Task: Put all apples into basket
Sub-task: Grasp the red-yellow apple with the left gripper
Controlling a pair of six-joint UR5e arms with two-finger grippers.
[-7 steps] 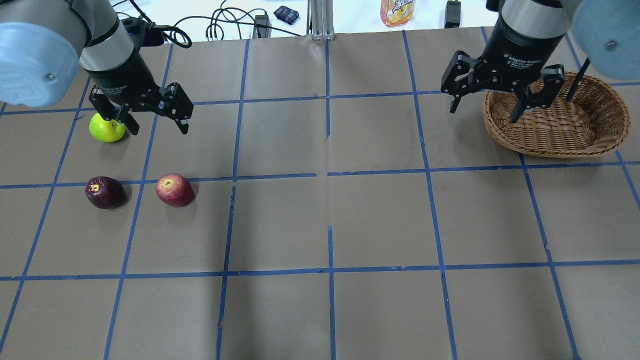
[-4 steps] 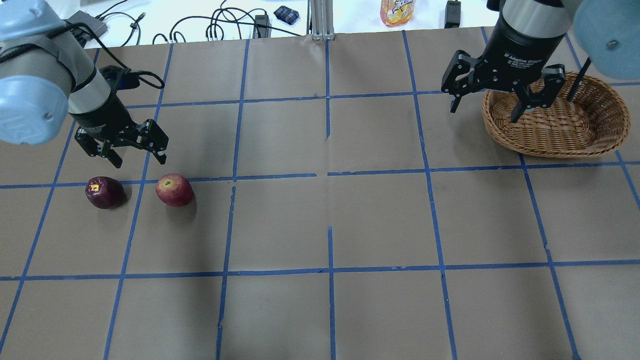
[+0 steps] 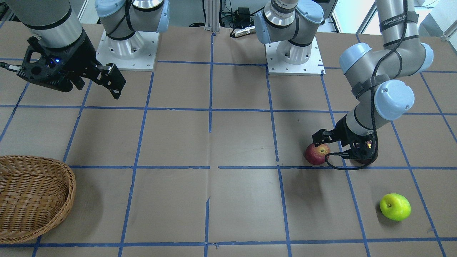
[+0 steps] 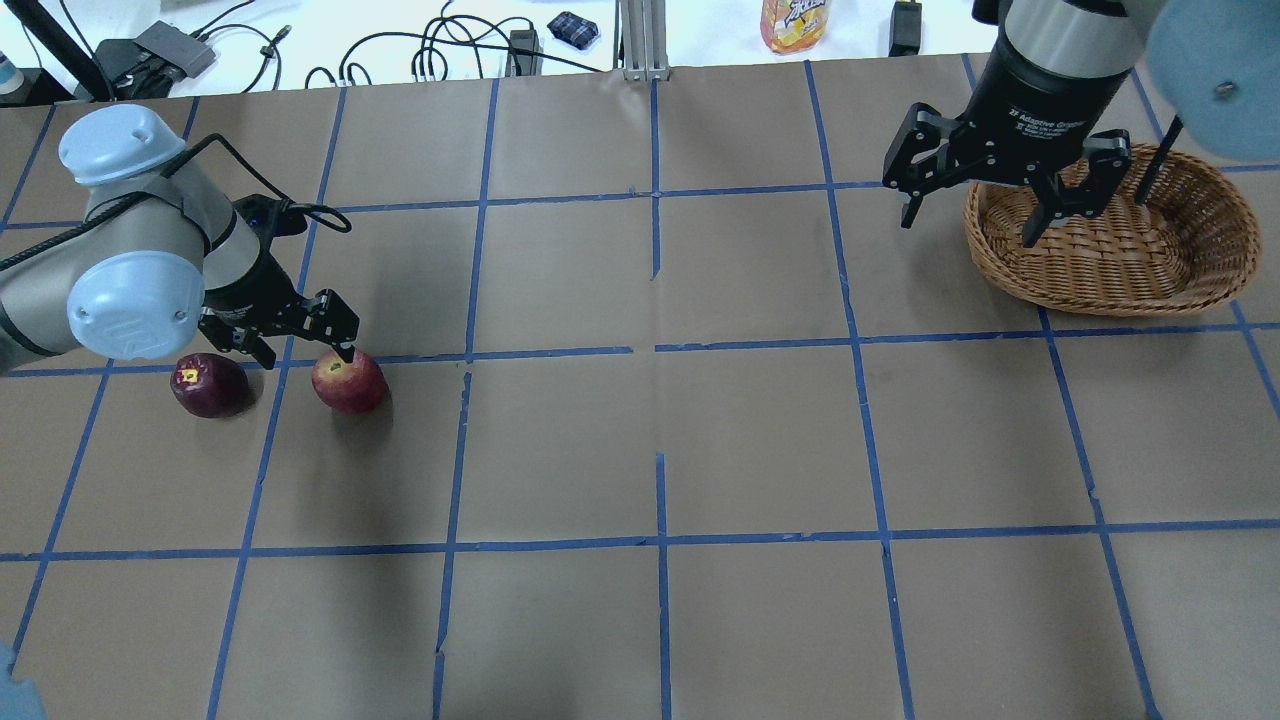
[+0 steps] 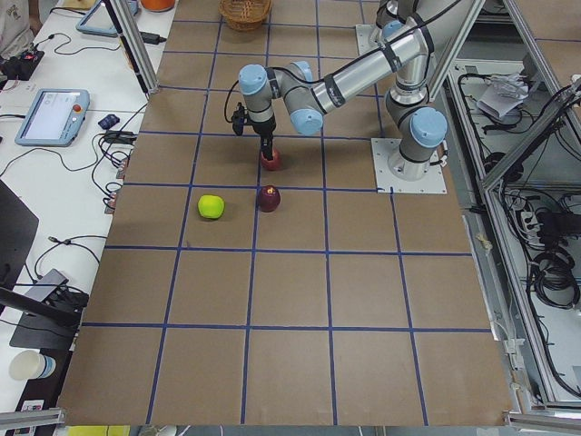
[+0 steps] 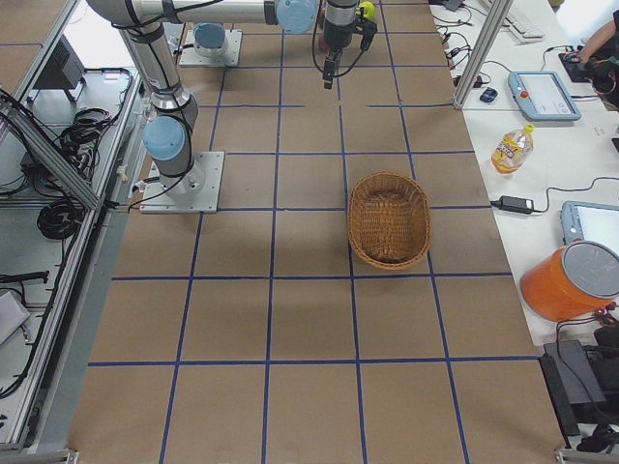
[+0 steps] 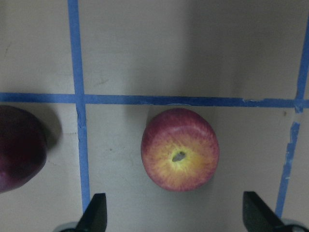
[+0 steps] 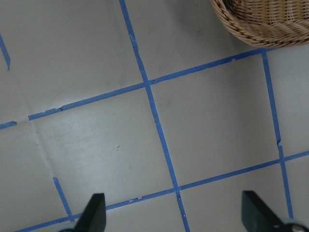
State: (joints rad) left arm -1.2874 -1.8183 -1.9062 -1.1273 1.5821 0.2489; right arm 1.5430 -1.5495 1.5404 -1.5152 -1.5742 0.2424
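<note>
Red apple [image 4: 349, 381] beside maroon apple [image 4: 210, 385]

Robotics laboratory. Two industrial arms [image 3: 392, 100] stand bolted to white base plates [image 3: 310, 66] at the far edge of a table [image 4: 760, 420], which is covered in brown paper and ruled into squares with blue tape [image 4: 560, 546]. Aluminium framing [image 4: 640, 40] borders the table. Teach pendants [image 5: 52, 116] and loose cables [image 4: 450, 45] lie on white side benches [image 6: 571, 164].

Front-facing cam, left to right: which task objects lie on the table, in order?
basket → red apple → maroon apple → yellow-green apple
</note>
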